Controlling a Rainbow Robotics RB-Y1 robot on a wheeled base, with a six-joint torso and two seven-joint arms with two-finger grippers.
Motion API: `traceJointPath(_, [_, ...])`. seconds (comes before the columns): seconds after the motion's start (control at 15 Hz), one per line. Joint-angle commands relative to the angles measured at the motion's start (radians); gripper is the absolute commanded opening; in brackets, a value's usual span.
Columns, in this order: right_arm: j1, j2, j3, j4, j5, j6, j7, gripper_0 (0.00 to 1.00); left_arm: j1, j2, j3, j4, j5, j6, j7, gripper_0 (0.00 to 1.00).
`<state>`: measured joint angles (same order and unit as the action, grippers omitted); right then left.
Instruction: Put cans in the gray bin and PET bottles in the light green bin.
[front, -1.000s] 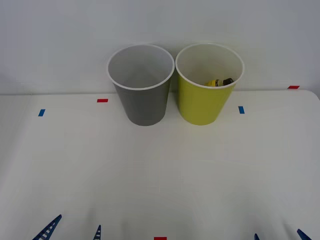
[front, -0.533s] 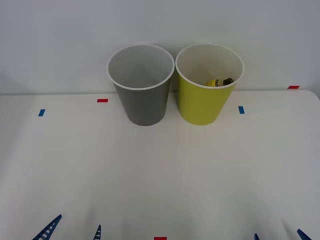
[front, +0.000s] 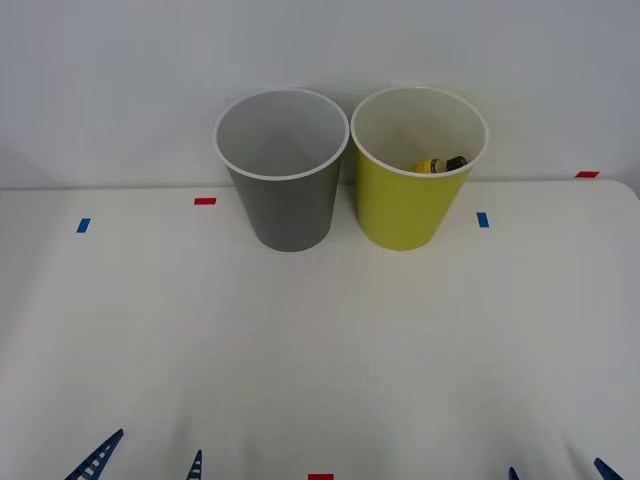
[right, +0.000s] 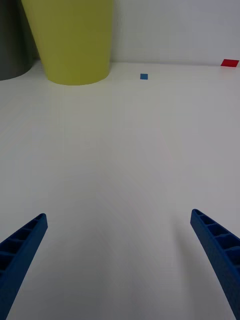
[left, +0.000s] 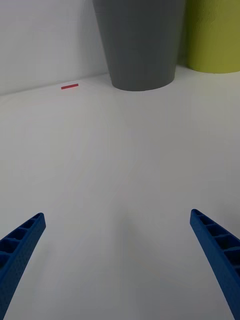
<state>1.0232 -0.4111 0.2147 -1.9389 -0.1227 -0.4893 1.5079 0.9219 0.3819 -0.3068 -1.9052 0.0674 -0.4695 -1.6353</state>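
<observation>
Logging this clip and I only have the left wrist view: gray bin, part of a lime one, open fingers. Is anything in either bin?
Observer: Yes. In the front view a yellow PET bottle with a black cap lies inside the light green bin.
Operator: And the gray one?
Observer: The gray bin shows just its pale inside.
Operator: Where's the other arm?
Observer: The right gripper hangs open over bare table, short of the light green bin.
</observation>
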Motion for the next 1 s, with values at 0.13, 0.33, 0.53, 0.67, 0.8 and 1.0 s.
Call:
traceJointPath(0.13, [0.000, 0.000, 0.000, 0.000, 0.000, 0.000, 0.000, 1.00, 0.000, 0.000, 0.000, 0.000, 0.000, 0.000, 0.000, 1.00])
traceJointPath(0.33, [0.000, 0.000, 0.000, 0.000, 0.000, 0.000, 0.000, 1.00, 0.000, 0.000, 0.000, 0.000, 0.000, 0.000, 0.000, 1.00])
traceJointPath(0.53, [0.000, 0.000, 0.000, 0.000, 0.000, 0.000, 0.000, 1.00, 0.000, 0.000, 0.000, 0.000, 0.000, 0.000, 0.000, 1.00])
traceJointPath(0.67, [0.000, 0.000, 0.000, 0.000, 0.000, 0.000, 0.000, 1.00, 0.000, 0.000, 0.000, 0.000, 0.000, 0.000, 0.000, 1.00])
traceJointPath(0.8, [0.000, 0.000, 0.000, 0.000, 0.000, 0.000, 0.000, 1.00, 0.000, 0.000, 0.000, 0.000, 0.000, 0.000, 0.000, 1.00])
traceJointPath(1.0, [0.000, 0.000, 0.000, 0.000, 0.000, 0.000, 0.000, 1.00, 0.000, 0.000, 0.000, 0.000, 0.000, 0.000, 0.000, 1.00])
